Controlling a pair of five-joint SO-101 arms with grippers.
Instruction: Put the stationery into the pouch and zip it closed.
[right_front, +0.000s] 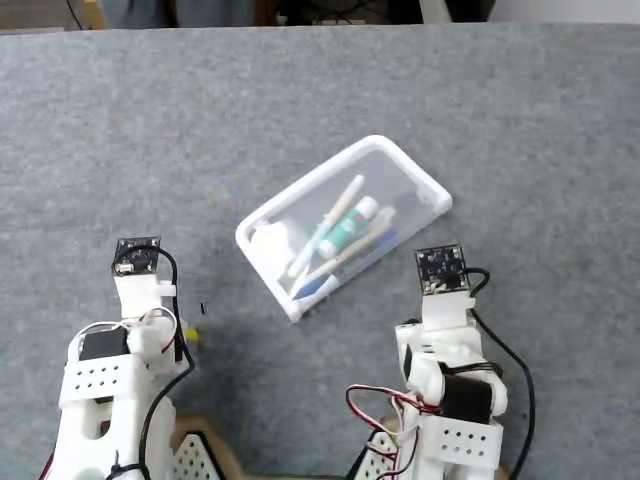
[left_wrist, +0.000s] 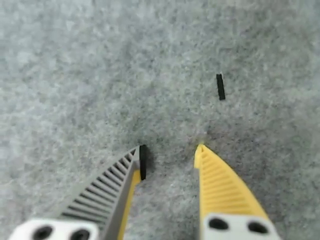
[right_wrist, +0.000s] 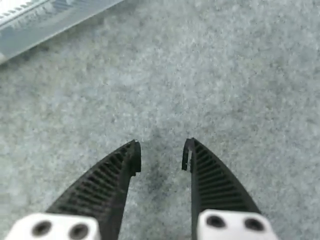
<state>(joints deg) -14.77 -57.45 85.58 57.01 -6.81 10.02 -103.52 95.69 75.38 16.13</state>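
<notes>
From above I see the clear pouch (right_front: 410, 182) lying slantwise on the grey worktop (right_front: 520, 120), with pens (right_front: 340, 207) and other stationery inside. It sits ahead of both arms, nearer the right arm (right_front: 445, 370) than the left arm (right_front: 120, 350). I cannot tell whether its zip is shut.

On the left wrist camera, the left fingers (left_wrist: 202, 157), one grey and one yellow, stand apart and hold nothing. A small black speck (left_wrist: 220, 86) lies beyond the yellow tip.

On the right wrist camera, the right fingers (right_wrist: 190, 155), both black, are apart and empty. The pouch's edge lies well ahead of them.
</notes>
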